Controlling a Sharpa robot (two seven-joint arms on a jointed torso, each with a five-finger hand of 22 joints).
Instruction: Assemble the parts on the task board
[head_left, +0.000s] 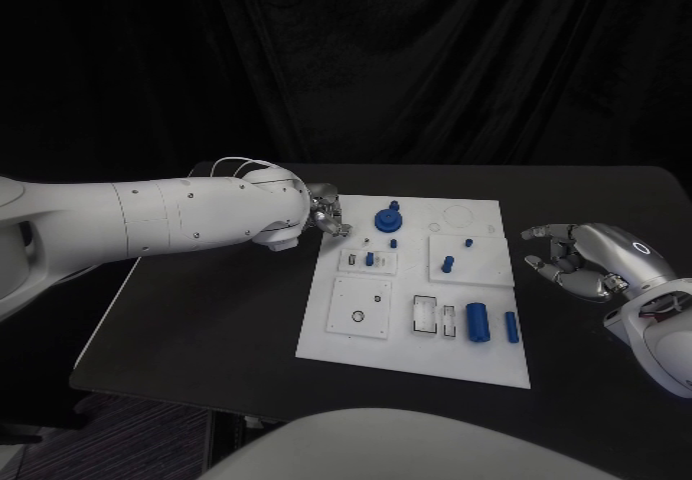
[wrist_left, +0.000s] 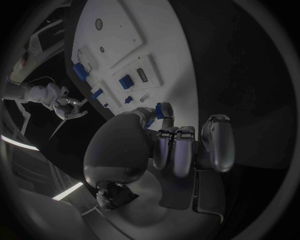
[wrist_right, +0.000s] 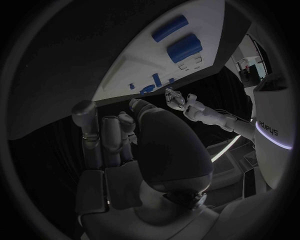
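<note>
Task board: white plate (head_left: 485, 360) lying flat at the middle of the black worktop (head_left: 202, 320), long side running away from the robot.
Round part: blue disc-shaped piece with a raised centre (head_left: 387, 219), seated near the far left corner of the board.
Peg parts: two small blue pegs (head_left: 447, 264) upright on the raised square panel at the board's right half; a third small blue piece (head_left: 371, 259) in the small panel left of it.
Cylinder parts: a thick blue cylinder (head_left: 477, 323) and a thinner blue rod (head_left: 511, 327) lying side by side near the board's near right edge, beside a rectangular recess.
Left hand: positioned at the board's far left edge (head_left: 325, 214), close beside the round part. In the left wrist view the fingers (wrist_left: 177, 149) are curled in and a small blue piece (wrist_left: 160, 110) shows at the thumb tip; whether it is actually pinched cannot be told.
Right hand: hovering over the worktop just off the board's right edge (head_left: 577, 262), fingers loosely curled and apart, holding nothing.
Worktop: black, carrying the board.
</note>
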